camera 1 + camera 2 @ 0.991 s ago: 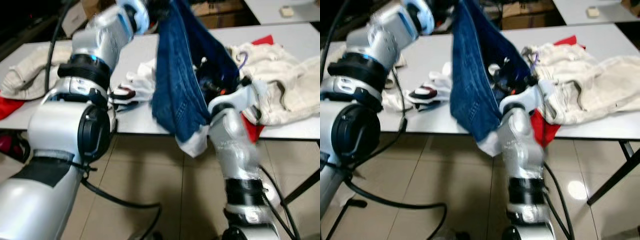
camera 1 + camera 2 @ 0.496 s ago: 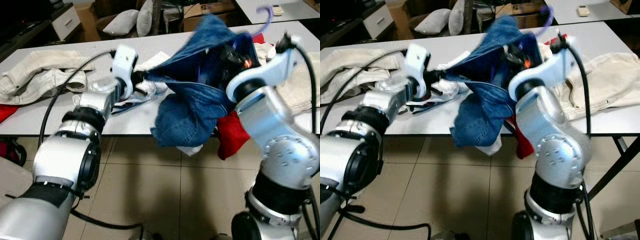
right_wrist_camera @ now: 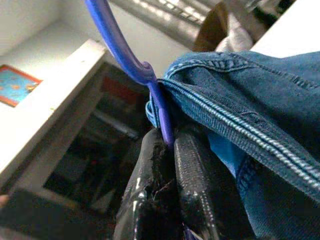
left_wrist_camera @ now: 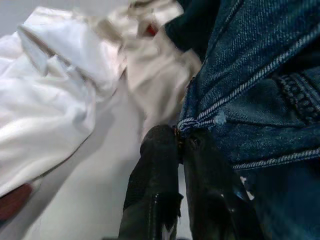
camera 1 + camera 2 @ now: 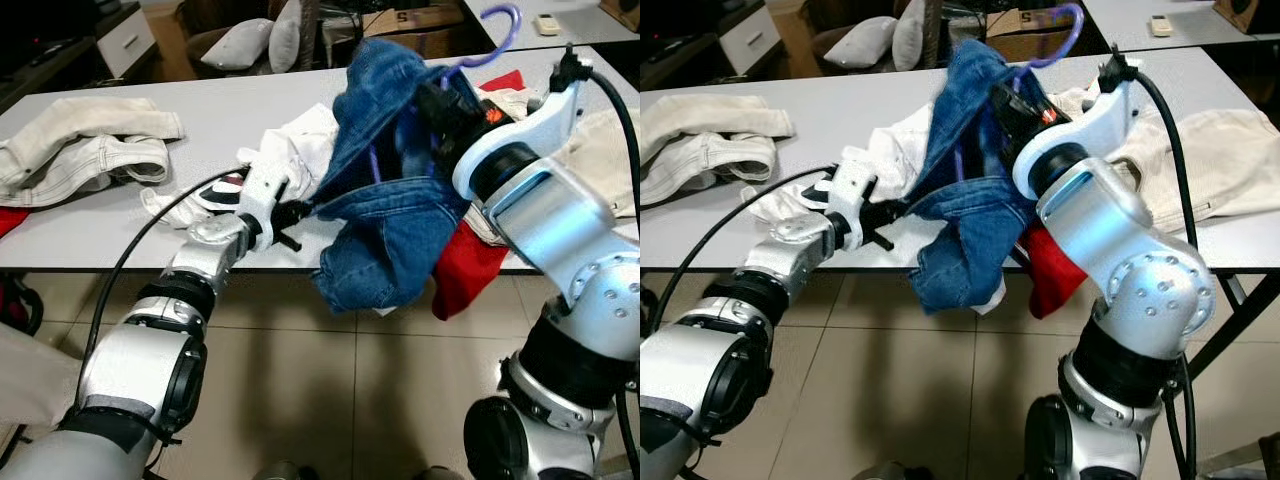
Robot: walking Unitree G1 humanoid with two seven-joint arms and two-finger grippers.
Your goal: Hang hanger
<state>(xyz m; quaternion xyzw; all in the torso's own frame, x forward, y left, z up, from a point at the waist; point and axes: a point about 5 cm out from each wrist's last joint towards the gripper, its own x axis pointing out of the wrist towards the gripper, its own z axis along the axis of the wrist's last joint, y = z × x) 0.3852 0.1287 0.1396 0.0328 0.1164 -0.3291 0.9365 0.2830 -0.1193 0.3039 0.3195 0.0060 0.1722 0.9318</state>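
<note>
A pair of blue jeans (image 5: pixel 385 215) hangs bunched on a purple hanger (image 5: pixel 497 28) whose hook sticks up above the denim. My right gripper (image 5: pixel 441 98) holds it above the white table (image 5: pixel 90 225); its fingers (image 3: pixel 192 165) are shut on the hanger's neck (image 3: pixel 159 107), with the denim waistband pressed against them. My left gripper (image 5: pixel 299 212) is low at the table's near edge, shut on a hem corner of the jeans (image 4: pixel 200 121), and the cloth is drawn out between the two grippers.
Cream trousers (image 5: pixel 80 150) lie at the table's left and a cream garment (image 5: pixel 605 150) at its right. A white garment (image 5: pixel 295 150) and a red cloth (image 5: pixel 465 270) lie under the jeans. Pillows (image 5: pixel 250 40) and boxes stand behind. The floor is tiled.
My left gripper has come down from high above the table to its near edge, still pinching the jeans. My right gripper has lifted the hanger, so the hook now stands upright.
</note>
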